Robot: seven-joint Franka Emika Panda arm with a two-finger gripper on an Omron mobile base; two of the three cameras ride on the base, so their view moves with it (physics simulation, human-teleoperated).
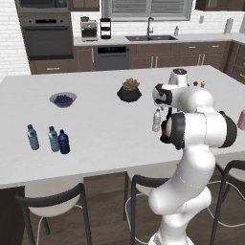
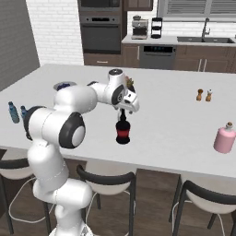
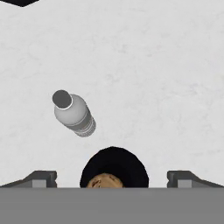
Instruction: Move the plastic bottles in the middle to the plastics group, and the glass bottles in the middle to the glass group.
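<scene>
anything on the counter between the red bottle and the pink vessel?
Nothing: in the right base view the white counter between the dark red bottle and the pink vessel is bare.

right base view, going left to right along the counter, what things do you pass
teal bottle → blue bowl → dark red bottle under the gripper → brown shakers → pink bottle
</scene>
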